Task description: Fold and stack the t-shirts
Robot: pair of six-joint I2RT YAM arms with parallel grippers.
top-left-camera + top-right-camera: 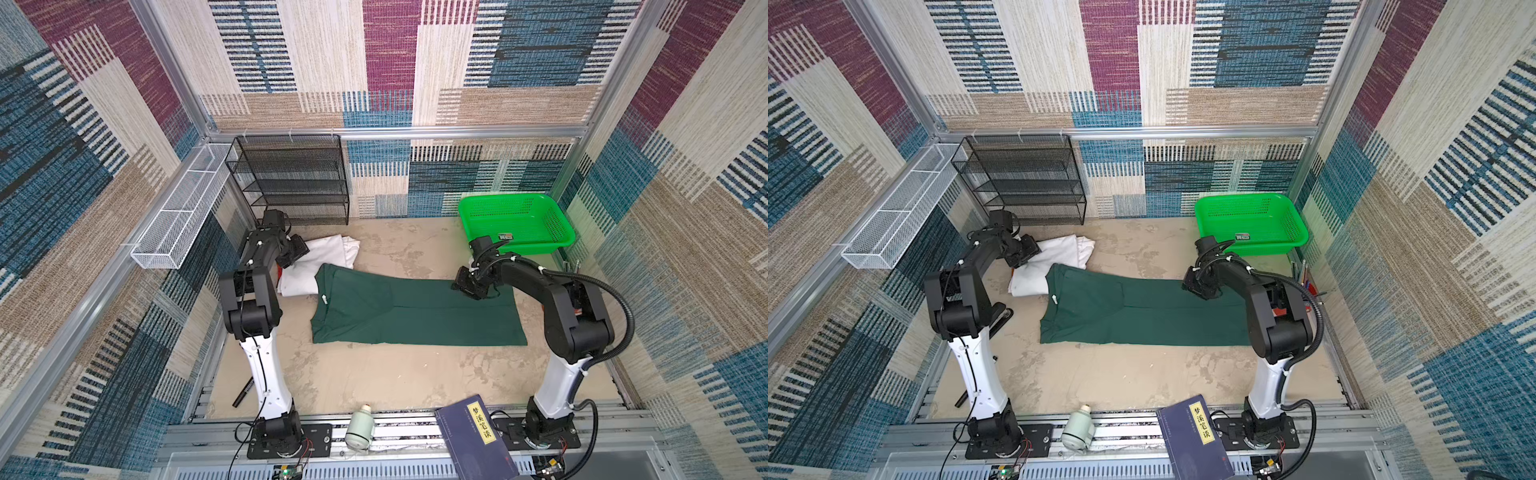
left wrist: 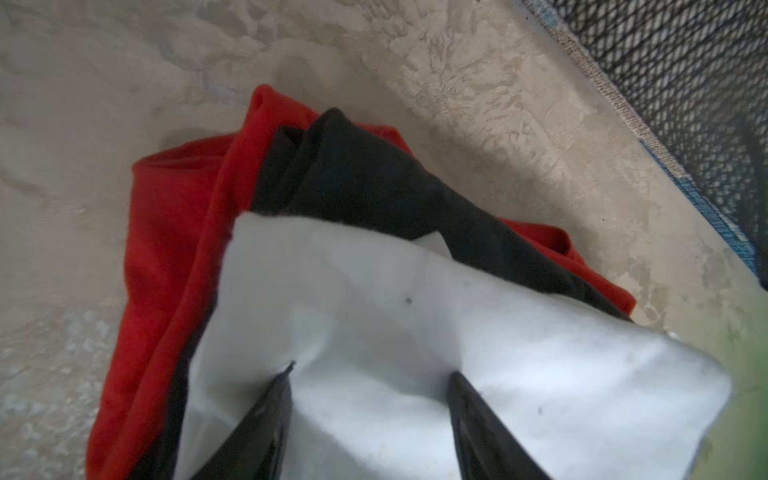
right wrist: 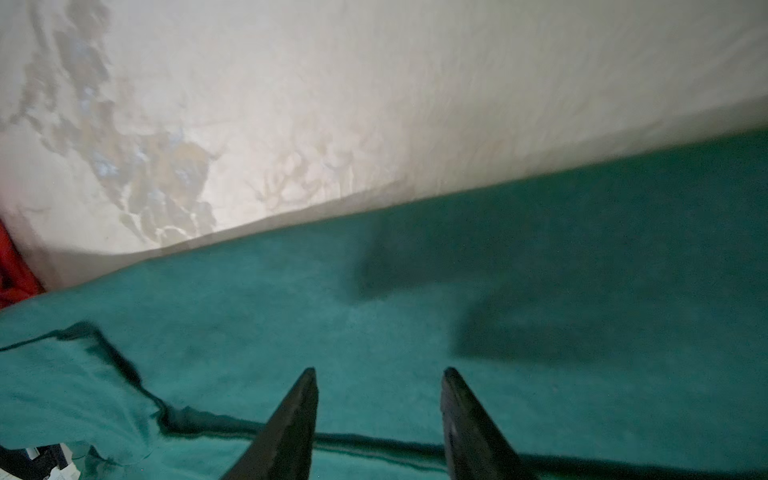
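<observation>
A dark green t-shirt (image 1: 415,311) (image 1: 1142,311), folded into a long band, lies flat across the middle of the table. At the back left sits a folded white t-shirt (image 1: 324,257) (image 1: 1059,257). In the left wrist view the white shirt (image 2: 374,291) tops a black cloth (image 2: 365,178) and a red t-shirt (image 2: 174,216). My left gripper (image 1: 293,255) (image 2: 372,368) is open, its tips resting on the white cloth. My right gripper (image 1: 467,286) (image 3: 378,372) hangs open just above the green shirt's (image 3: 291,291) far edge, right of its middle, holding nothing.
A bright green plastic basket (image 1: 515,224) stands at the back right and a black mesh rack (image 1: 291,178) at the back left. A white wire tray (image 1: 183,208) hangs on the left wall. A blue book (image 1: 473,436), a pale bottle (image 1: 360,428) and a black pen (image 1: 243,392) lie along the front.
</observation>
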